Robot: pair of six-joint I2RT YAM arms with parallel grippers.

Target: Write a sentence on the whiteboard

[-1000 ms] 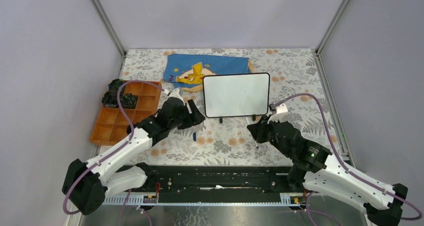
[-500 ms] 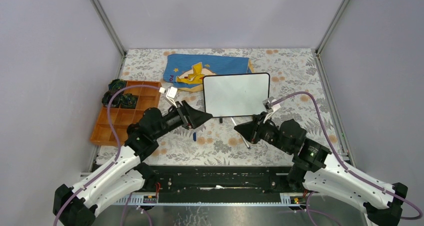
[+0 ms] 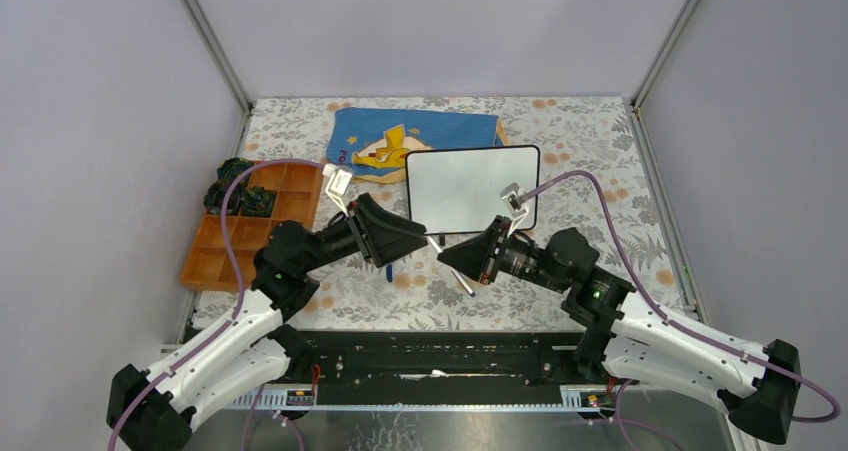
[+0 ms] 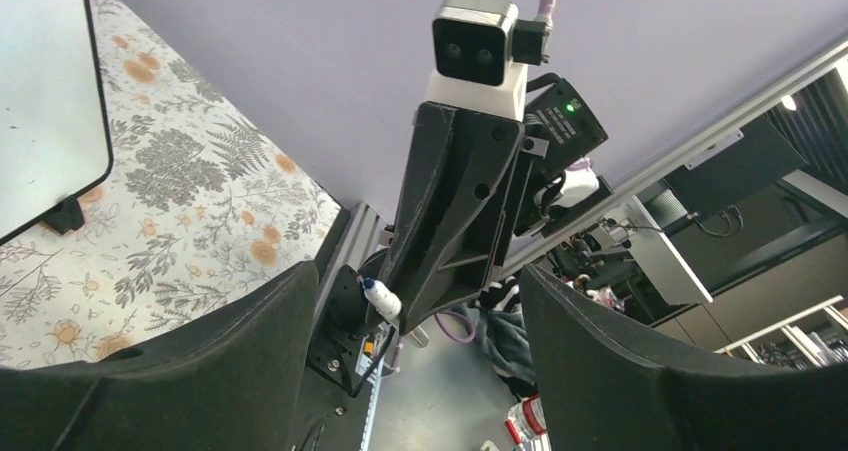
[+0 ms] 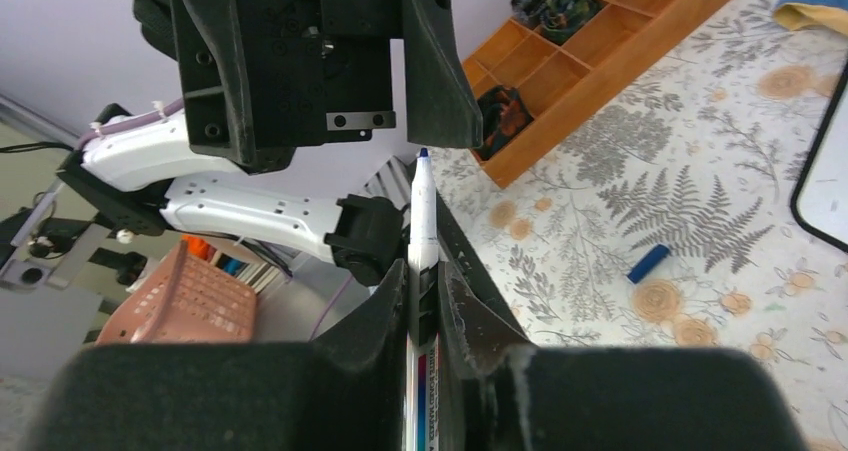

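Left fingers [image 4: 180, 371] spread, empty; right fingers [image 5: 372, 339] clamp marker [image 5: 421, 221] — orange tray [image 3: 205, 267] holds dark clumps [image 3: 242, 199].

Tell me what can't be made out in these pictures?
Any writing on the whiteboard: top view too small; wrist views crop the board at an edge.
Label on the marker: right wrist view, mostly hidden between the jaws.
Dark items in the tray: top view, too small.

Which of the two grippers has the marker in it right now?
The right gripper, shut on the white marker with its blue tip bare. The left gripper, facing it, stands open and holds nothing.
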